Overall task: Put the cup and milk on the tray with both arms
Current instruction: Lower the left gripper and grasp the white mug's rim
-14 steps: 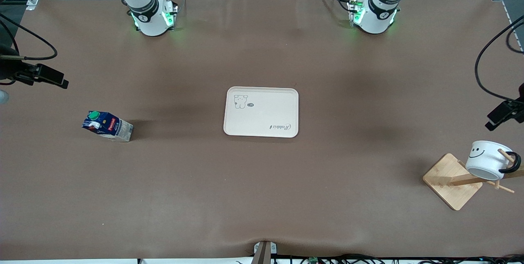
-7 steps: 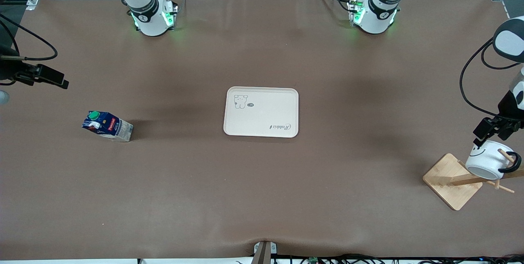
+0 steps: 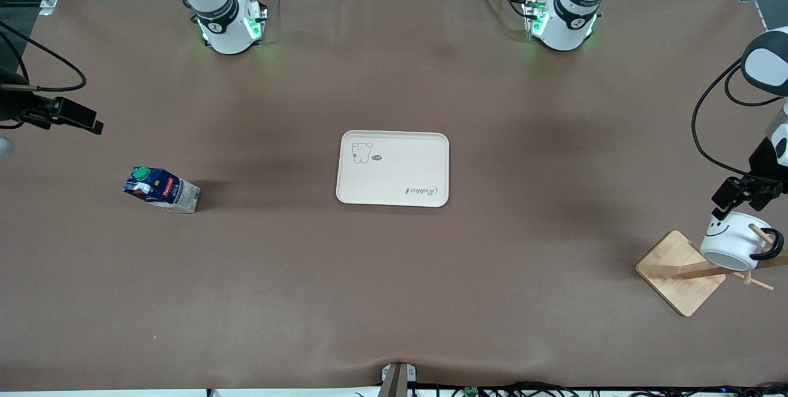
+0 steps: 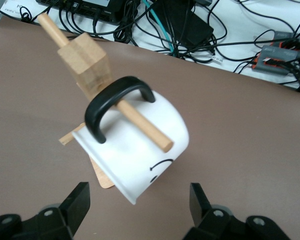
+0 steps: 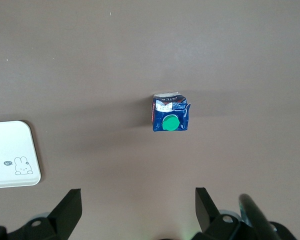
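The cream tray [image 3: 394, 183] lies at the table's middle; one end shows in the right wrist view [image 5: 10, 145]. The milk [image 3: 161, 189] stands on the table toward the right arm's end, and the right wrist view sees it from above [image 5: 170, 118]. The white smiley cup [image 3: 734, 241] hangs tilted by its black handle [image 4: 115, 102] on a peg of a wooden rack [image 3: 677, 272] toward the left arm's end. My left gripper [image 3: 732, 199] is open just over the cup [image 4: 140, 150], with fingers [image 4: 76, 206] apart beside its rim. My right gripper [image 3: 79, 119] is open and empty, high over the table beside the milk.
The rack's square wooden base lies near the table's edge at the left arm's end, and its post [image 4: 87, 65] and pegs stick out around the cup. Cables and boxes [image 4: 190, 25] lie off the table's edge past the rack.
My left gripper has come down from higher up to just over the cup, then held still. The right arm, milk, cup and tray have not moved.
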Action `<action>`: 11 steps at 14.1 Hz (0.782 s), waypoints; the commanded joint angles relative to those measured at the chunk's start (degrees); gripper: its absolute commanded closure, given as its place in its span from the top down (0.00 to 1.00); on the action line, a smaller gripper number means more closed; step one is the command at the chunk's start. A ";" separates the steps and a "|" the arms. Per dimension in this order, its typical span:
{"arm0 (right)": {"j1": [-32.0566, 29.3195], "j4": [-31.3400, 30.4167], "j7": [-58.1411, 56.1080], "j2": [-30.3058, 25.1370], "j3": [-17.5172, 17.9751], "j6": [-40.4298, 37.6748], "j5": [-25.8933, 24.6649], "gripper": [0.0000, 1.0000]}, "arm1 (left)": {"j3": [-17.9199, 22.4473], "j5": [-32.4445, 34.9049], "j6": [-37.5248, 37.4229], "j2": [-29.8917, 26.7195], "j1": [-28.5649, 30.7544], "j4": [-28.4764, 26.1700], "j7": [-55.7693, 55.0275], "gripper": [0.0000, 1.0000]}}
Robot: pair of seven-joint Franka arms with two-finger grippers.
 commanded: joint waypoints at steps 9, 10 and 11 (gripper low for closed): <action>-0.37 2.29 0.69 0.72 0.24 -0.57 -0.26 1.00 | -1.61 -5.49 9.46 3.11 1.48 -1.03 5.68 0.71; -0.28 2.20 0.78 0.72 0.24 -0.57 -0.69 1.00 | -1.70 -5.50 10.52 3.47 1.48 -1.03 5.68 0.70; -0.46 2.38 0.78 0.72 0.15 -0.31 -0.70 1.00 | -1.79 -5.50 11.05 3.82 1.48 -0.95 5.68 0.68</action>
